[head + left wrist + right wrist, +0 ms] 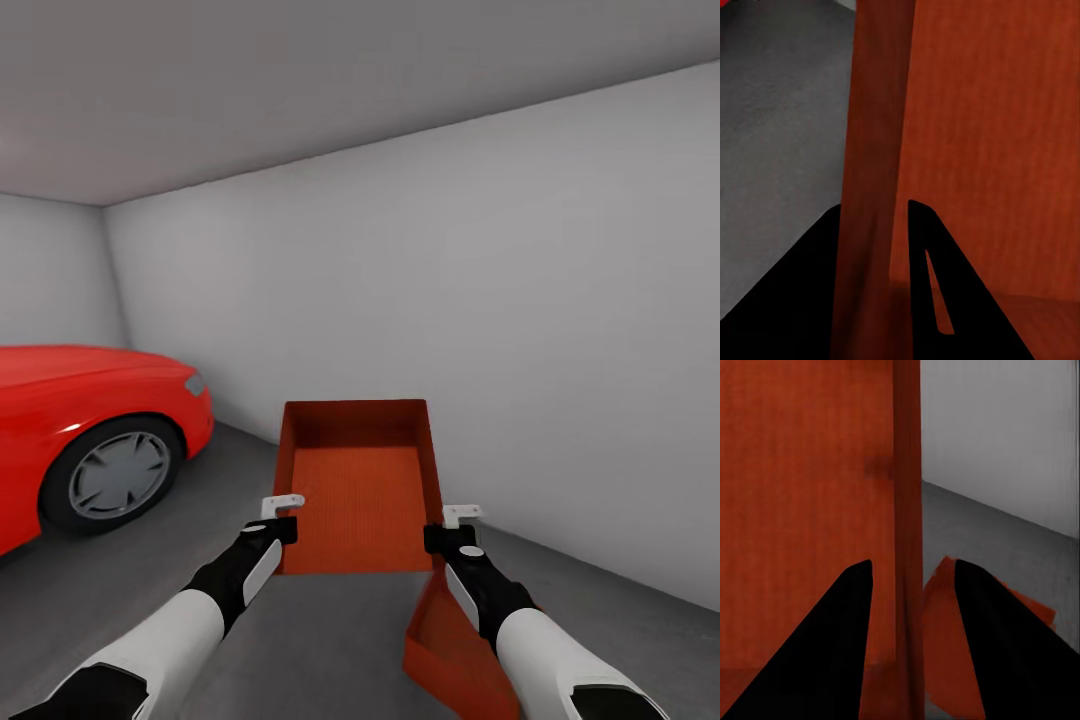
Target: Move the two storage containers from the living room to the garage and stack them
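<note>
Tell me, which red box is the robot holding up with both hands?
The upper storage container, gripped on its side walls by the left gripper and right gripper. The other container sits lower, beside the right arm, with no gripper on it.

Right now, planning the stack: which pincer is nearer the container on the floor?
Right. The right pincer is just above the floor container; the left pincer is across the held container.

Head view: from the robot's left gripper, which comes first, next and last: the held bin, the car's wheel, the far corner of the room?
1. Held bin, clamped by the left gripper.
2. Wheel, off to the left.
3. Corner, far left, behind the car.
</note>
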Tool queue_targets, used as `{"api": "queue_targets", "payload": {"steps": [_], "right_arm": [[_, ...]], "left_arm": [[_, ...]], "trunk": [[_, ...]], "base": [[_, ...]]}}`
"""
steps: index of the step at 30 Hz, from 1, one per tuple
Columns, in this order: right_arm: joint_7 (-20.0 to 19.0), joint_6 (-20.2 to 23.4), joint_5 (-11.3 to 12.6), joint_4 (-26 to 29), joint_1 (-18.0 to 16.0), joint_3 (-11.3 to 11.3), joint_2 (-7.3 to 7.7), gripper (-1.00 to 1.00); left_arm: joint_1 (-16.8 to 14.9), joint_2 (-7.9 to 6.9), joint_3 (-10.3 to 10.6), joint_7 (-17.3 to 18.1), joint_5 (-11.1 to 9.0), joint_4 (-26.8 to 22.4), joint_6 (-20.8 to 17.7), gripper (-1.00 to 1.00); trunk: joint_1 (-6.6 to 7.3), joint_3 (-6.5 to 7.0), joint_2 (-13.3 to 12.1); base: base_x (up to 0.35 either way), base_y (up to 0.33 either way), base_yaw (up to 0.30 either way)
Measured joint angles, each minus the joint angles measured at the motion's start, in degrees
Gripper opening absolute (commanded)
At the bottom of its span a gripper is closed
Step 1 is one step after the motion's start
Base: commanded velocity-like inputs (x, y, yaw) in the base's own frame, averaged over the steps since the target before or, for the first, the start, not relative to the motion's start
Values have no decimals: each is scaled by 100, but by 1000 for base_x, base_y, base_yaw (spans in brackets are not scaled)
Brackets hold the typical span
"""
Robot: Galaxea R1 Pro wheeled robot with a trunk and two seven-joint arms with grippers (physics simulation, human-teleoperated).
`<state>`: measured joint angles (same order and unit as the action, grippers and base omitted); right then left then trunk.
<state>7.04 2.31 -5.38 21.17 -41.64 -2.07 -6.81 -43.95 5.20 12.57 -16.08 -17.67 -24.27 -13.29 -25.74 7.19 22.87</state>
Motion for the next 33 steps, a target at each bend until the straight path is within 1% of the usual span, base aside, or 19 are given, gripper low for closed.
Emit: {"api": "queue_targets", "payload": {"steps": [33], "right_arm": [[6,0,-1,4,0,11,0,-100]], "left_arm": [[1,0,2,4,-11,10,18,-100]], "trunk": [[0,0,1]], "base": [[319,2,-245]]}}
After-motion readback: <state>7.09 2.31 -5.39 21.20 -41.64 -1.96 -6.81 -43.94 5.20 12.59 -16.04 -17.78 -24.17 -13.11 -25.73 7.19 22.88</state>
